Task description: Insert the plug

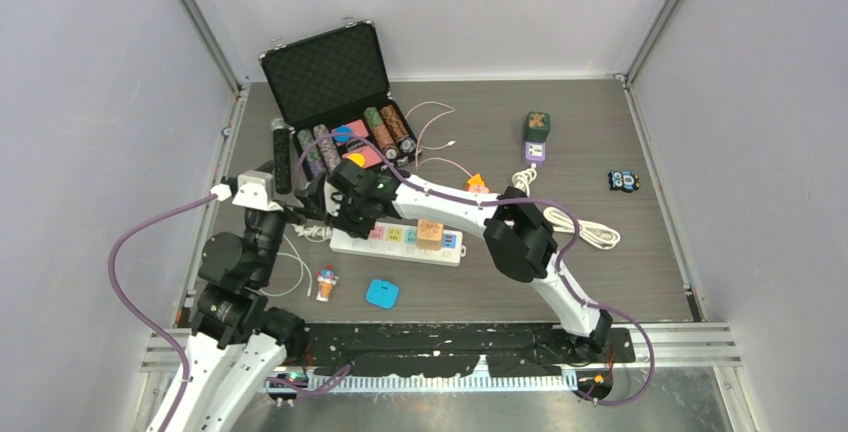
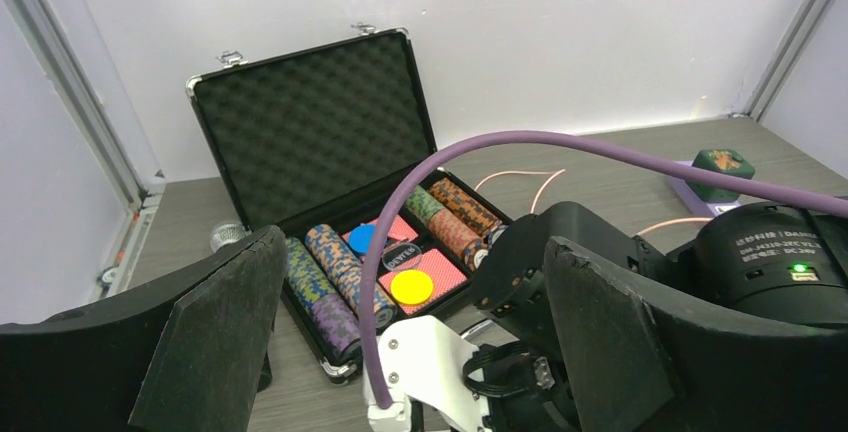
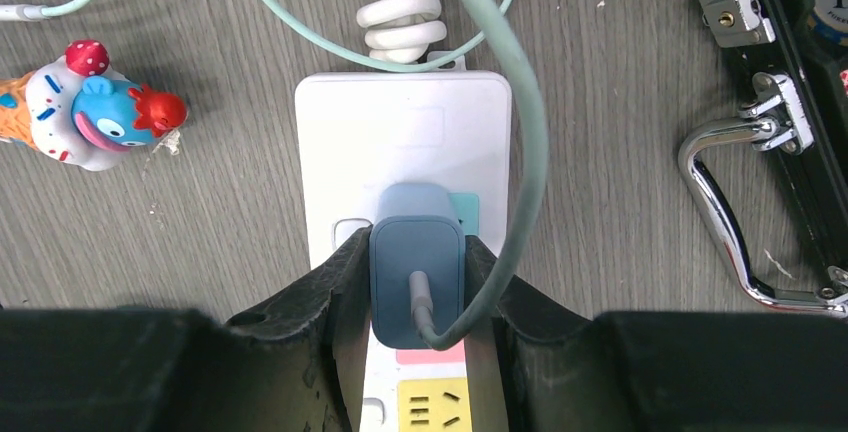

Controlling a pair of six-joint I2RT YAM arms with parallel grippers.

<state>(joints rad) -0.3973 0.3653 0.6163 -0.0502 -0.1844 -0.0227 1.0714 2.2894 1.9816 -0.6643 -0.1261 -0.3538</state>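
Plug (image 3: 417, 277) boxy, smooth blue, pinched by right hand (image 3: 415, 252); strip (image 3: 400, 127) glossy white.

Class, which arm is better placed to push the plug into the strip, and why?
The right. Its gripper is shut on the plug, directly at the strip. The left gripper is open, empty and points toward the case.

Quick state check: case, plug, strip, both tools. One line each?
case: open, lid up.
plug: gripped, on the strip's socket; can't tell if fully seated.
strip: flat on the table, orange block on it.
left tool: open, empty.
right tool: shut on plug.
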